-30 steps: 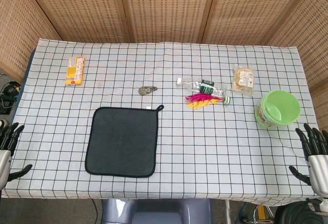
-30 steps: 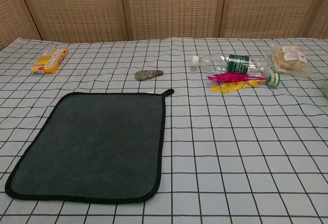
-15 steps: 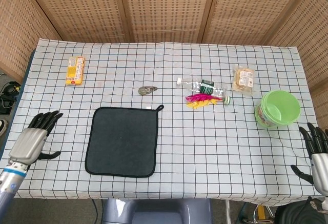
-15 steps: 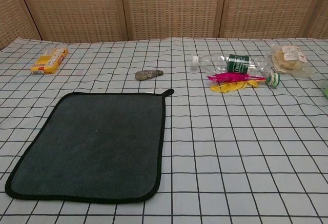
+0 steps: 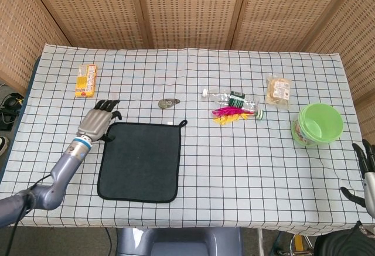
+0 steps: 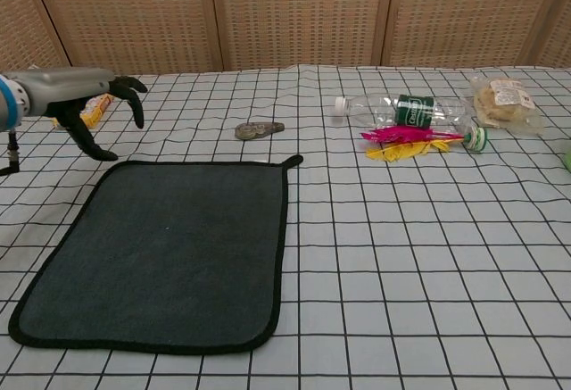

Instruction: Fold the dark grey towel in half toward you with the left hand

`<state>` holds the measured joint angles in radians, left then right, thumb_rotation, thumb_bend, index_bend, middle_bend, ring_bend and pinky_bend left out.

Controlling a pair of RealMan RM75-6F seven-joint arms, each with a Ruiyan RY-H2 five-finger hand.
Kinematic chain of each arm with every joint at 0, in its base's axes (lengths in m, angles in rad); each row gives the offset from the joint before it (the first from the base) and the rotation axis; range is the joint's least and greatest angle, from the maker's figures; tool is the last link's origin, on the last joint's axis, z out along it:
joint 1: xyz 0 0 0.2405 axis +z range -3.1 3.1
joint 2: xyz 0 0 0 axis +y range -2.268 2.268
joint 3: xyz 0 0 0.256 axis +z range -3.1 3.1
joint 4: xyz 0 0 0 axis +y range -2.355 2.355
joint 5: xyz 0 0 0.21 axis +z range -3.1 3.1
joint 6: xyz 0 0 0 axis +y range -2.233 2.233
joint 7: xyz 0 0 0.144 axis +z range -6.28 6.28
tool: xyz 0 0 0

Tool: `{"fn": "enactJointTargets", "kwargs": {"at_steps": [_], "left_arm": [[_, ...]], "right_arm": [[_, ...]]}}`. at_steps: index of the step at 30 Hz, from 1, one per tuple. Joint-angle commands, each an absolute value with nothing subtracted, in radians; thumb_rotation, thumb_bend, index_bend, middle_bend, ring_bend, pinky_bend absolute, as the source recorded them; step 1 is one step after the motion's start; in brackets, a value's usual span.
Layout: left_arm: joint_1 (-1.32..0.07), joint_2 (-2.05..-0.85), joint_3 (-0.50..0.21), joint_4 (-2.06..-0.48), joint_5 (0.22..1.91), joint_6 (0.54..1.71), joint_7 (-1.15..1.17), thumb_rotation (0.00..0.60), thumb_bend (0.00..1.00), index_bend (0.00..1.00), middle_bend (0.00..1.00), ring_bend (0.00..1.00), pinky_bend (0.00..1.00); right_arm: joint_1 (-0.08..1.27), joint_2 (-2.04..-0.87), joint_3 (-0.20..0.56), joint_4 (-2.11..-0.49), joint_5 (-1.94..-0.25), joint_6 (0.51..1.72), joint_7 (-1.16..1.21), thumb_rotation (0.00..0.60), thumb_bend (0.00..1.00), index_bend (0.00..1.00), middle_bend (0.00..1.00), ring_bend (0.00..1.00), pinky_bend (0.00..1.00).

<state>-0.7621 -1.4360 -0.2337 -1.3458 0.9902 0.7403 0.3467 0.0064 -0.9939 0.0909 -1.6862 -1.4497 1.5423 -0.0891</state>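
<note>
The dark grey towel lies flat and unfolded on the checked tablecloth, its hanging loop at the far right corner. My left hand hovers above the towel's far left corner, fingers spread and holding nothing. My right hand shows only at the lower right edge of the head view, off the table, fingers apart and empty; the chest view does not show it.
A yellow packet lies far left. A small grey object sits just beyond the towel. A clear bottle, pink and yellow feathers, a snack bag and a green bowl lie to the right.
My left hand has come down from the table's left edge and swung inward to the towel's far left corner. My right hand has shifted slightly right at the frame edge. The towel has not moved.
</note>
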Motion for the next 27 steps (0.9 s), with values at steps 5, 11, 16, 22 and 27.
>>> {"fn": "enactJointTargets", "kwargs": {"at_steps": [5,11,16,22,27], "left_arm": [[-0.875,-1.615,-0.238,-1.135,0.963,0.662,0.333,0.600,0.36,0.40,0.00,0.00,0.00],[-0.923,-1.692,-0.242,-1.043,0.962,0.644,0.321,0.600,0.39,0.40,0.00,0.00,0.00],[-0.953,-1.744,-0.243,-0.981,0.956,0.624,0.309,0.600,0.39,0.41,0.00,0.00,0.00],[-0.980,-1.804,-0.241,-0.899,0.945,0.611,0.308,0.600,0.39,0.41,0.00,0.00,0.00],[-0.995,-1.833,-0.245,-0.853,0.924,0.605,0.317,0.600,0.39,0.41,0.00,0.00,0.00]], "right_arm": [[0.014,-0.994,0.098,-1.674,-1.415,1.514,-0.082,0.600,0.00,0.00,0.00,0.00,0.00],[0.021,-0.993,0.101,-1.670,-1.407,1.499,-0.079,0.600,0.00,0.00,0.00,0.00,0.00],[0.021,-0.991,0.102,-1.668,-1.403,1.498,-0.070,0.600,0.00,0.00,0.00,0.00,0.00],[0.018,-0.987,0.105,-1.661,-1.392,1.495,-0.050,0.600,0.00,0.00,0.00,0.00,0.00],[0.019,-0.982,0.105,-1.654,-1.390,1.488,-0.032,0.600,0.00,0.00,0.00,0.00,0.00]]}}
